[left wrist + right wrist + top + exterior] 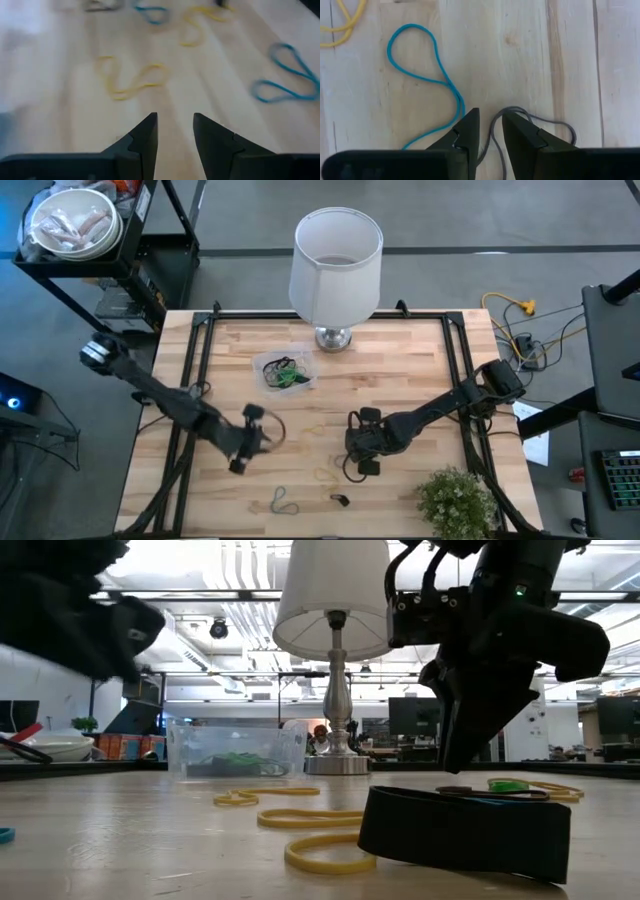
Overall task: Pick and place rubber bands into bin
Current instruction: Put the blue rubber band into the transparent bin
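Observation:
Rubber bands lie loose on the wooden table. A grey band (540,122) and a blue band (420,60) lie at my right gripper (491,127), which points down at the table's middle (352,448); it is open, its fingers on either side of a grey strand. My left gripper (175,130) is open and holds nothing above the boards at the left (262,438), with a yellow band (132,82) ahead of it. The clear bin (287,370) stands in front of the lamp with green bands inside. My right gripper points down at the table with one strand of the grey band (493,131) running through the narrow gap between its fingers. I cannot tell whether the fingers touch the strand. The band lies slack and flat on the boards.
A white lamp (335,260) stands at the far middle edge and a small plant (455,500) at the near right corner. A wide black band (465,830) and yellow bands (320,840) lie near the front edge. A blue band (285,500) lies near front left.

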`<action>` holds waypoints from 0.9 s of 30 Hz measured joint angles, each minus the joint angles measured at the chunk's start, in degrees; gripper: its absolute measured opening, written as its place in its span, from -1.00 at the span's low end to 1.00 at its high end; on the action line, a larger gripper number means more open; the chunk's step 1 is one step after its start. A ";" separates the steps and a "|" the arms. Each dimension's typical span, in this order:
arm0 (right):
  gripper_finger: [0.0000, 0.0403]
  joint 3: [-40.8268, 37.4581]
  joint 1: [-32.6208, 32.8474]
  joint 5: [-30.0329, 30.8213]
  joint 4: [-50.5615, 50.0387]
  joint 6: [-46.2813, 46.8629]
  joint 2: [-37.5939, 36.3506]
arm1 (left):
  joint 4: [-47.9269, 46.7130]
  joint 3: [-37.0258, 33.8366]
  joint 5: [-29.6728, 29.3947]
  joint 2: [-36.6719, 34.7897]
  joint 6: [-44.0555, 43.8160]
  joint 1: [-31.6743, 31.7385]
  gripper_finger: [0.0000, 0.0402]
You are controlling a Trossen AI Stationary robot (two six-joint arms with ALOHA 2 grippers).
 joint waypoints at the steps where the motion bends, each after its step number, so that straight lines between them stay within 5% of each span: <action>1: -0.62 -0.07 0.06 -0.01 -0.05 0.19 0.00 | 0.60 0.55 0.52 1.98 0.00 -1.42 -0.46; 16: -0.64 -0.88 0.39 -0.13 0.17 1.06 -0.06 | -3.61 21.08 7.17 32.29 4.69 -9.99 -0.46; 27: -0.66 -1.14 0.39 -0.09 0.69 1.03 -0.09 | -16.70 32.51 8.37 39.21 4.45 -11.18 -0.46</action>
